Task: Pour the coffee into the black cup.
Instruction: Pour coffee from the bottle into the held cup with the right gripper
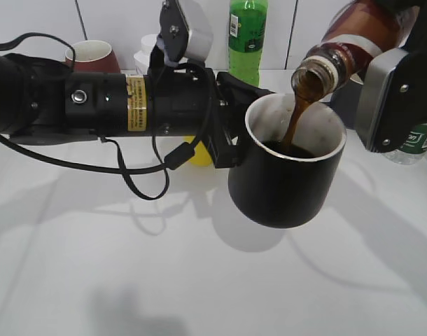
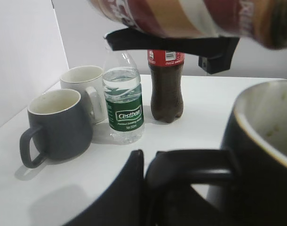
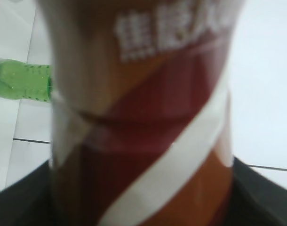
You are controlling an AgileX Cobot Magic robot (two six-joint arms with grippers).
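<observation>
The black cup (image 1: 287, 175) hangs above the white table, and my left gripper (image 1: 231, 133) is shut on its loop handle (image 2: 190, 168). In the left wrist view the cup (image 2: 268, 155) fills the right side beside that gripper (image 2: 150, 157). The coffee bottle (image 1: 353, 42) is tipped mouth-down over the rim, held in my right gripper (image 1: 381, 77). A brown stream of coffee (image 1: 296, 119) falls into the cup, where dark liquid shows. The bottle's label (image 3: 139, 117) fills the right wrist view, hiding most of the right gripper (image 3: 141, 197).
A dark grey mug (image 2: 59, 125), a white mug (image 2: 84, 87), a water bottle (image 2: 123, 103) and a cola bottle (image 2: 166, 84) stand behind the cup. A green bottle (image 1: 247, 35), a maroon mug (image 1: 94, 54) and a yellow cup (image 1: 199, 152) sit at the back.
</observation>
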